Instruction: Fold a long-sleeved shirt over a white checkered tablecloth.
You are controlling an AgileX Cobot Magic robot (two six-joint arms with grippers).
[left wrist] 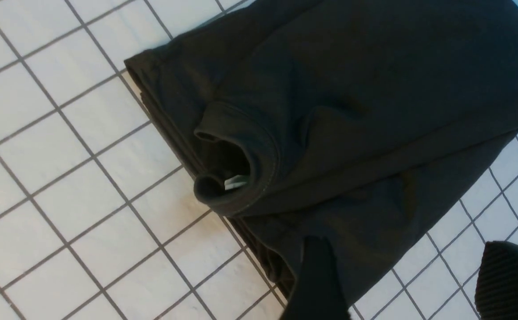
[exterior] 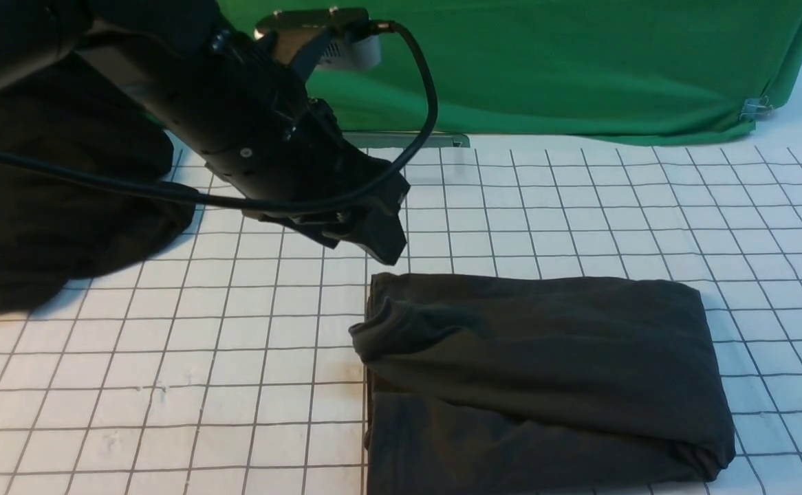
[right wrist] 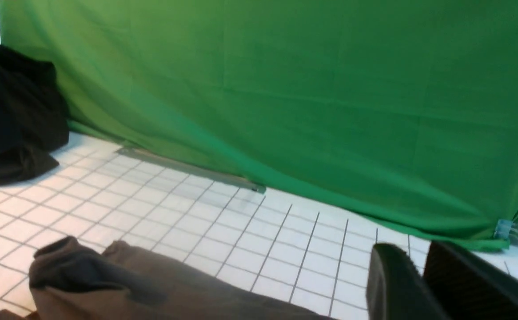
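The long-sleeved shirt (exterior: pixel 545 364) lies folded into a dark charcoal rectangle on the white checkered tablecloth (exterior: pixel 167 344), right of centre and near the front edge. Its collar (left wrist: pixel 241 169) points left, with a white print showing inside. My left gripper (exterior: pixel 380 244) hangs open high above the shirt's far left corner. In the left wrist view its fingers (left wrist: pixel 316 275) stand wide apart over the shirt (left wrist: pixel 352 111) edge and bare tablecloth (left wrist: pixel 63 178). My right gripper (right wrist: pixel 412 255) is out of the front view; its tips show a narrow gap with nothing between them, beyond the shirt (right wrist: pixel 152 293).
A shapeless black garment heap (exterior: pixel 50 206) sits at the far left, partly behind my left arm. The green backdrop cloth (exterior: pixel 545 62) hangs along the back, held by a clip (exterior: pixel 755 108) at the right. A metal strip (exterior: pixel 408 139) lies at its foot.
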